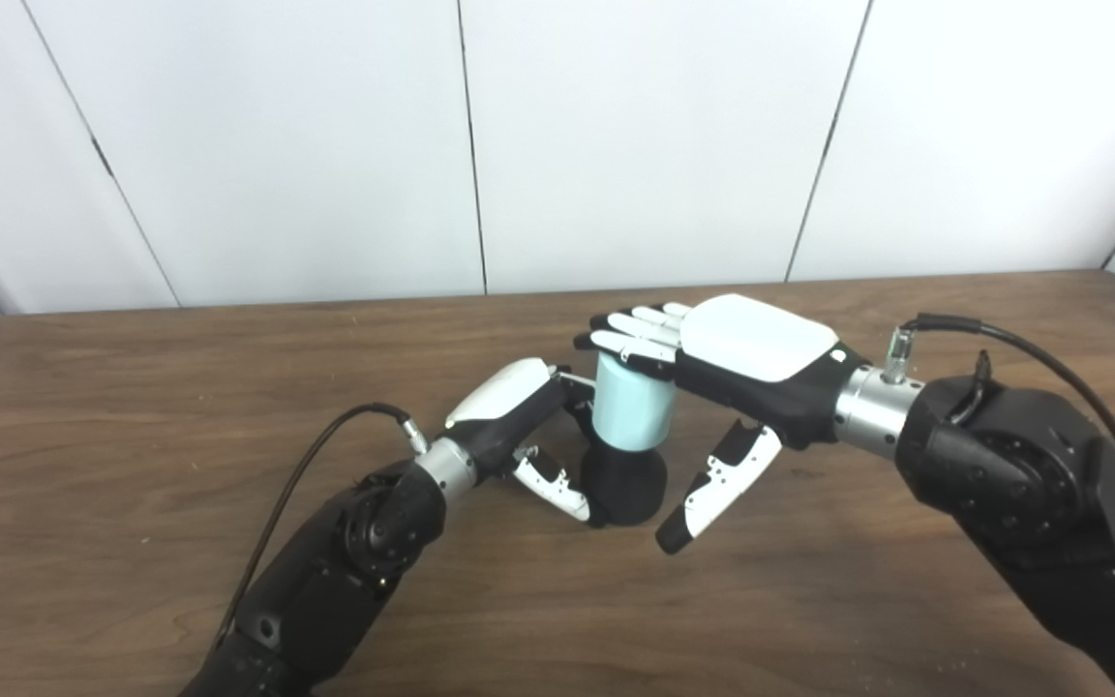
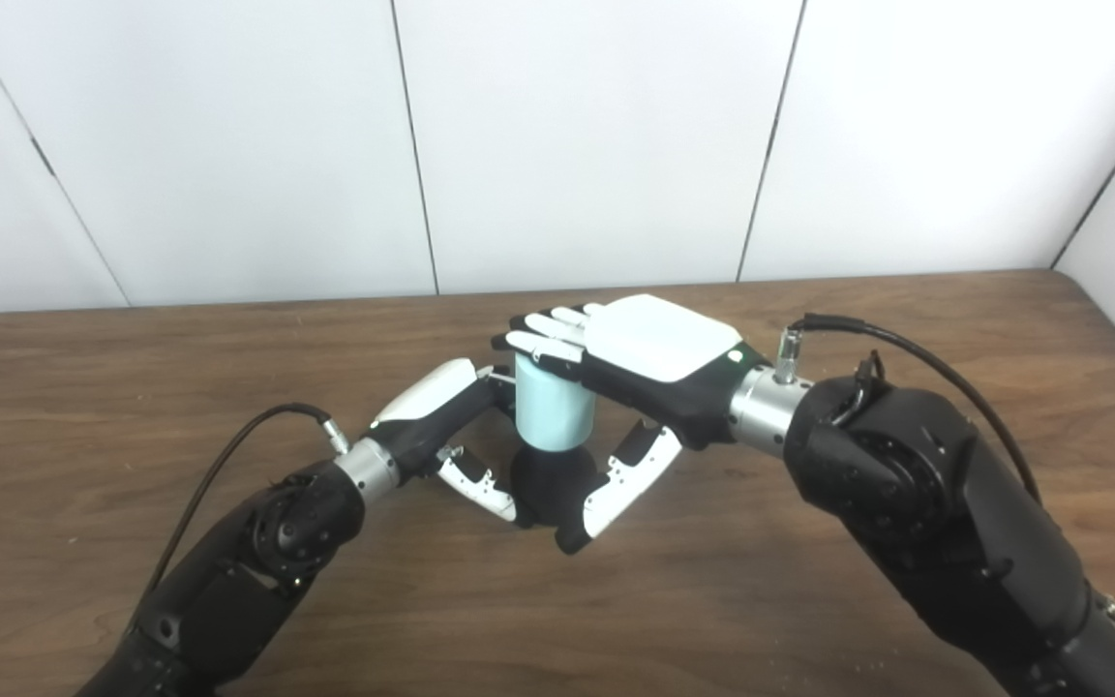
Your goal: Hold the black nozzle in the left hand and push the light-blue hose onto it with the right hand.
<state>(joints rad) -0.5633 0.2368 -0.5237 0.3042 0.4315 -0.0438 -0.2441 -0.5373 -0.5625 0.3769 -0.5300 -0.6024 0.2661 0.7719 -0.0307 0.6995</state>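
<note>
1. Light-blue hose (image 1: 629, 409): short smooth matte cylinder, upright, seated on top of black nozzle (image 1: 623, 487).
2. Black nozzle: rounded, bulbous, matte black, standing on the surface (image 1: 180, 407) near centre; lower rim of hose overlaps its top.
3. Surface: dark brown wood-grain top, faint specks near the front edge.
4. Left robot hand (image 1: 519, 418): white shell on the back, black palm, white-and-black segmented fingers. Comes in from the left, closed around the nozzle; thumb (image 1: 550, 486) curls against the nozzle's left side, fingers reach behind the joint, mostly hidden.
5. Right robot hand (image 1: 732, 373): same white shell and black underside, palm down, level with the hose top. Fingers (image 1: 630, 337) stretch over and behind the hose's upper rim, apparently touching it; thumb (image 2: 620, 484) hangs down apart from them, just beside the nozzle's right side. Spread rather than wrapped, no clear grip on the hose.
6. Hose and nozzle sit between the two robot hands, left one low, right one high.
7. Black cables (image 1: 1022, 348) loop out of metal plugs at both silver wrists.
8. White panelled wall (image 1: 645, 136) with dark vertical seams behind the surface.
</note>
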